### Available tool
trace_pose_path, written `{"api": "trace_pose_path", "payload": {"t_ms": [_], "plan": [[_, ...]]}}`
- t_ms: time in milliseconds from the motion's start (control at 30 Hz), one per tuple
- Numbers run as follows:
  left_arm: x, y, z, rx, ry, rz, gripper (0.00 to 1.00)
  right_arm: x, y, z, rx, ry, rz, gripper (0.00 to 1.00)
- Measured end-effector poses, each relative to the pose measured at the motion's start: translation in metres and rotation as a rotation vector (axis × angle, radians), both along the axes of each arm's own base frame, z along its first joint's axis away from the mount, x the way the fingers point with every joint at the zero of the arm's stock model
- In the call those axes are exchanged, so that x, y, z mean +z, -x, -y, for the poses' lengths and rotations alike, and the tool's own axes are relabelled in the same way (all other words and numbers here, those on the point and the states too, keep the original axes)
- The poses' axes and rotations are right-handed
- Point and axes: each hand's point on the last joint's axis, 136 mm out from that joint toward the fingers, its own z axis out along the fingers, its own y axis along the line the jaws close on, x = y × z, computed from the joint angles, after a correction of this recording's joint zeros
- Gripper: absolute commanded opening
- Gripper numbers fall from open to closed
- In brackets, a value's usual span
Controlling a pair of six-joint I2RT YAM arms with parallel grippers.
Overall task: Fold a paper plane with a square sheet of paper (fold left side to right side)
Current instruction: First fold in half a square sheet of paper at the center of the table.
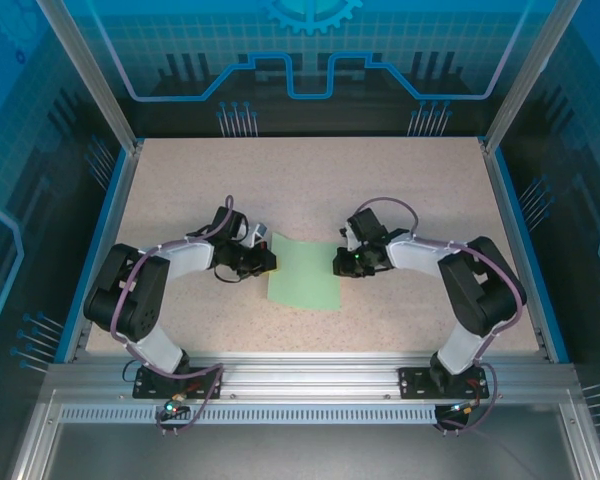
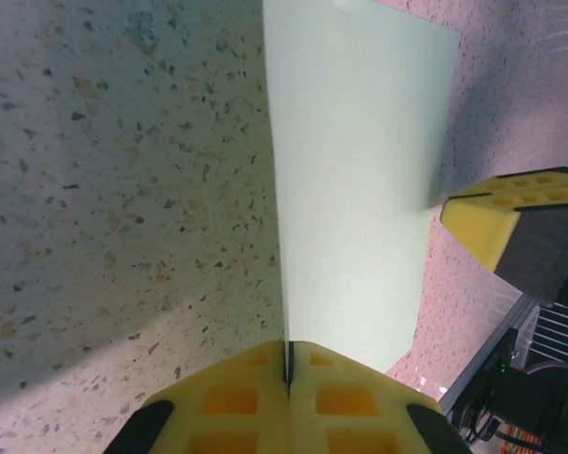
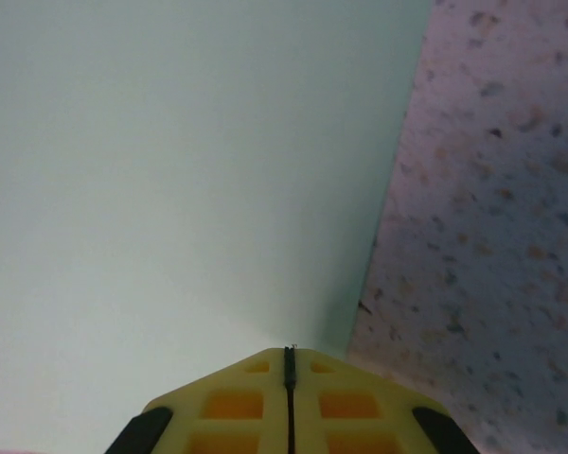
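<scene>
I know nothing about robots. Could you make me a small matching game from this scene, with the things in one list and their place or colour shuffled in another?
Things:
1. left pincer
2. right pincer
3. square sheet of paper
4. table

Descriptions:
A. pale green, lying between the two arms
B. speckled beige, underneath everything
C. shut on the sheet's right edge
D. shut on the sheet's left edge

Pairs: 1-D, 2-C, 3-A, 4-B
</scene>
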Motion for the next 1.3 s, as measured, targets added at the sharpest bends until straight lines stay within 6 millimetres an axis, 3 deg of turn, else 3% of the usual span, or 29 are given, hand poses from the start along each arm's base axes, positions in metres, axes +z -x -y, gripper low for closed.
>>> {"api": "trace_pose_path", "payload": {"t_ms": [233,367,533,700,833,1067,1300], "plan": [[0.004,-0.001,0.003,-0.011,-0.001,0.002,0.16,-0.009,-0.001,-0.005,0.002,0.013,-0.016,0.06],[0.013,0.000,0.011,-0.029,0.009,0.019,0.32,-0.009,-0.002,-0.005,0.001,0.021,-0.020,0.06],[0.032,-0.001,0.028,-0.074,0.046,0.053,0.50,-0.009,-0.001,-0.005,0.002,0.024,-0.020,0.06],[0.045,0.004,0.053,-0.129,0.086,0.070,0.62,-0.009,-0.002,-0.006,0.002,0.022,-0.017,0.07],[0.047,0.004,0.069,-0.158,0.106,0.071,0.64,-0.009,-0.002,-0.006,0.002,0.019,-0.015,0.10],[0.028,0.004,0.078,-0.161,0.100,0.017,0.62,-0.005,-0.002,-0.007,-0.002,0.008,-0.003,0.19],[0.024,0.002,0.083,-0.165,0.096,0.011,0.50,0.032,-0.007,-0.006,-0.015,-0.043,0.088,0.36]]}}
